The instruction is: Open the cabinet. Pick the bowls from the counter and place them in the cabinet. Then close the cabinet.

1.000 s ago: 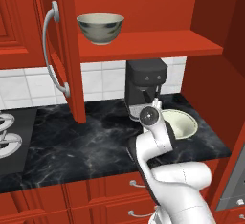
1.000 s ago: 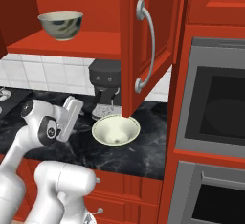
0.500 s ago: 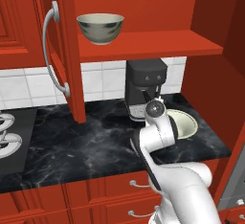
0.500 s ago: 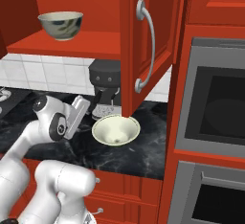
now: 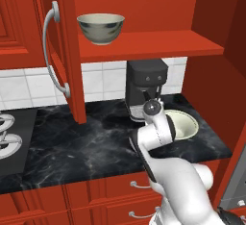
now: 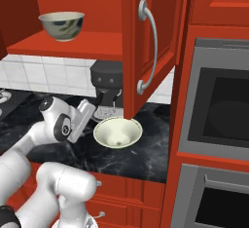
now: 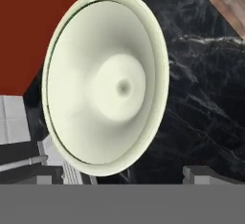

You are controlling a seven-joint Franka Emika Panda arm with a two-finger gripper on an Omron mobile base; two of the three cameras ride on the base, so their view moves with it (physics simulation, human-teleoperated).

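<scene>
pincer (image 6: pixel 97 113) open over wide bowl (image 6: pixel 117 132) on black marble counter (image 5: pixel 86 137), cabinet (image 5: pixel 144 46) doors open.

Even, bright rendered light with no glare. No shadow lies under the cabinet shelf (image 5: pixel 144 46) on the tiled wall (image 5: pixel 101 80). Edges stay sharp; the hand view looks slightly coarse and blocky.

- No legible text, label, brand, number or sign appears in any of the three views.
- The dark coffee machine (image 5: pixel 145 87) shows small round controls on its front, with no readable marking.
- The oven (image 6: pixel 221 110) front is plain, with no lettering visible.
- The deeper bowl (image 5: pixel 100 27) carries dark bluish marks outside; these are decoration, not characters.
</scene>
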